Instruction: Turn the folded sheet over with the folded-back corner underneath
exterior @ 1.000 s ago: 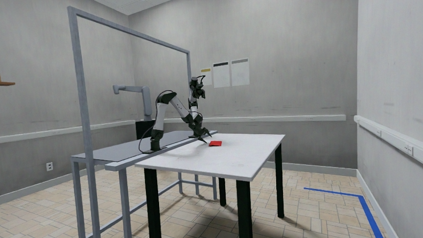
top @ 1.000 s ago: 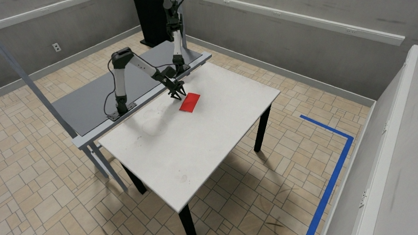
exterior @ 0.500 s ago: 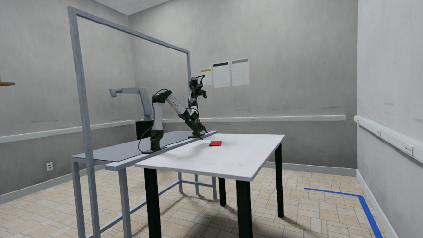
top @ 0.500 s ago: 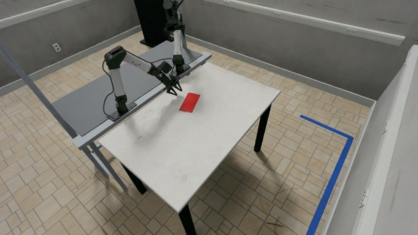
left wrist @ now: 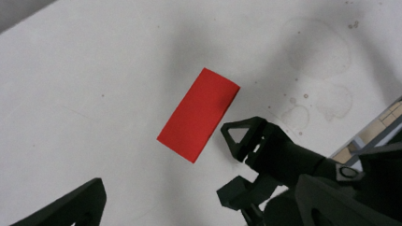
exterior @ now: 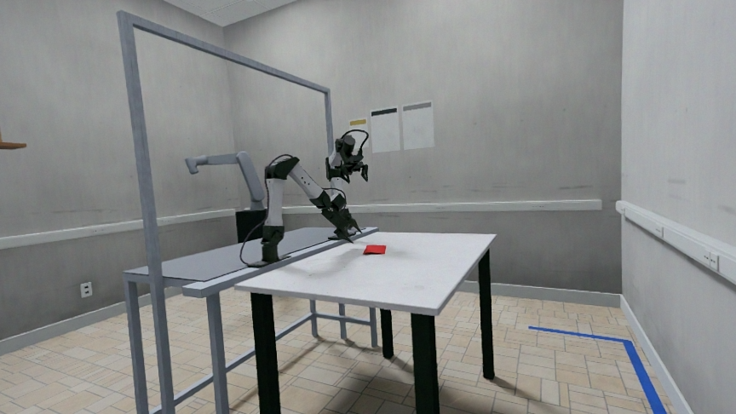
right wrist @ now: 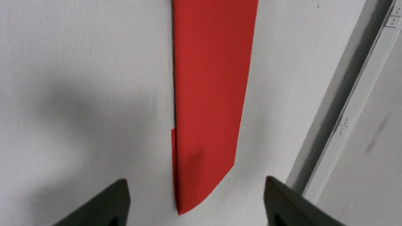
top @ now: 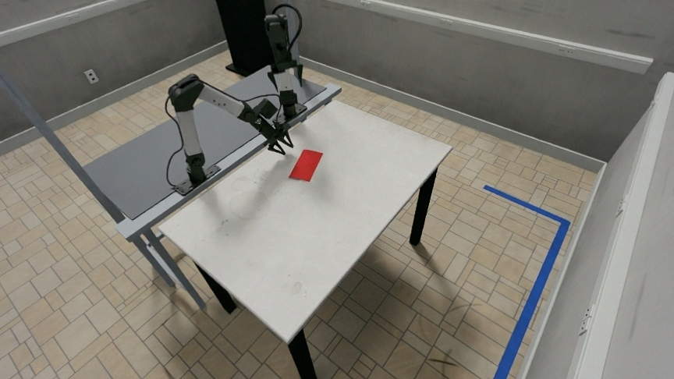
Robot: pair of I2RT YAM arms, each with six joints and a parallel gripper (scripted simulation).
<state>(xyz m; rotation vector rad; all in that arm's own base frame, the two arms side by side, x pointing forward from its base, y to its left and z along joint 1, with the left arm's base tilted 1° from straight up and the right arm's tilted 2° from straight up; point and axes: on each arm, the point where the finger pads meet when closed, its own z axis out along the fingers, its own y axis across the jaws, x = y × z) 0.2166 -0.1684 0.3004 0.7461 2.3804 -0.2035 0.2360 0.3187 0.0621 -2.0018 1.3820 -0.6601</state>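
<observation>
The folded red sheet point(top: 306, 164) point(exterior: 374, 250) point(left wrist: 198, 114) point(right wrist: 210, 84) lies on the white table point(top: 358, 202) point(exterior: 411, 273), looking nearly flat. No folded-back corner shows on top. In the right wrist view a thin red strip of a lower layer sticks out along its left edge, with a dark line beside it. My right gripper point(top: 288, 150) point(exterior: 356, 236) point(left wrist: 232, 134) point(right wrist: 196, 188) is open and empty, slightly above the table beside the sheet. My left gripper point(top: 286, 84) point(exterior: 347, 179) point(left wrist: 201, 186) is wide open and empty, raised high near its own base. The sheet's underside is hidden.
Both arms stand on the grey rail point(top: 226, 164) along one table edge. The right arm reaches along the table toward the left arm's base. A grey frame post point(exterior: 139, 154) rises beside the bench.
</observation>
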